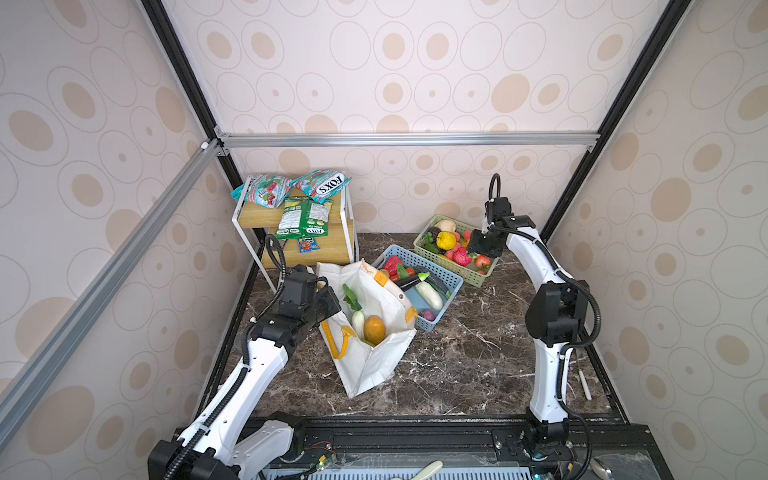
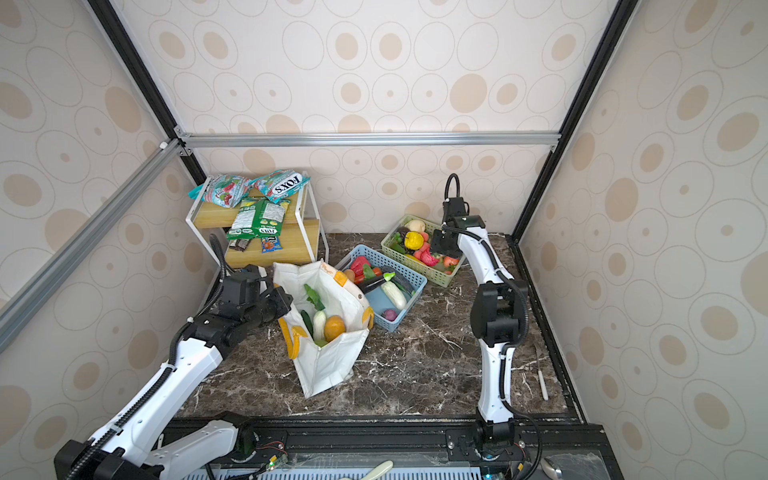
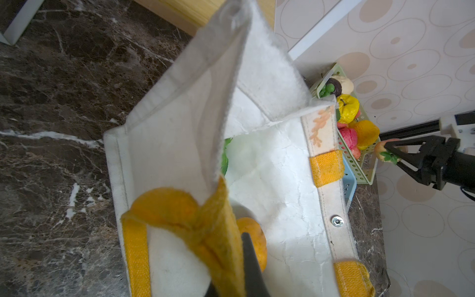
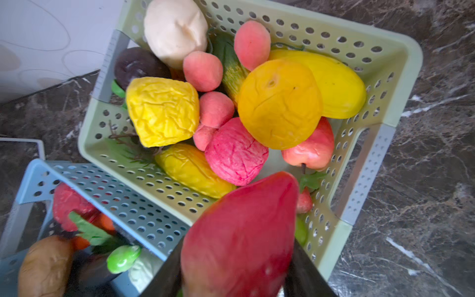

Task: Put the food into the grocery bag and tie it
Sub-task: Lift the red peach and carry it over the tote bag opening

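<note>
Shelf [image 1: 255, 216]: back left, packets [image 1: 303, 216] on it.
Left tool [image 1: 326, 297]: closed tight on the bag [image 1: 374, 365] rim, where the yellow handle [image 3: 210, 218] bunches up; it holds that side up and the mouth open.
Bag: upright on the surface [image 1: 457, 365], centre-left. An orange fruit [image 1: 374, 329] and a white veg [image 1: 358, 322] are inside.
Blue basket [image 1: 456, 286]: just right of bag, toy veg [image 1: 430, 295] in it.
Green basket [image 1: 478, 279]: just beside blue, further back right, piled with toy fruit [image 1: 446, 241].
Right tool [image 3: 392, 153]: above the green basket, jaws part-wide, gripping a red fruit [image 4: 239, 231].
</note>
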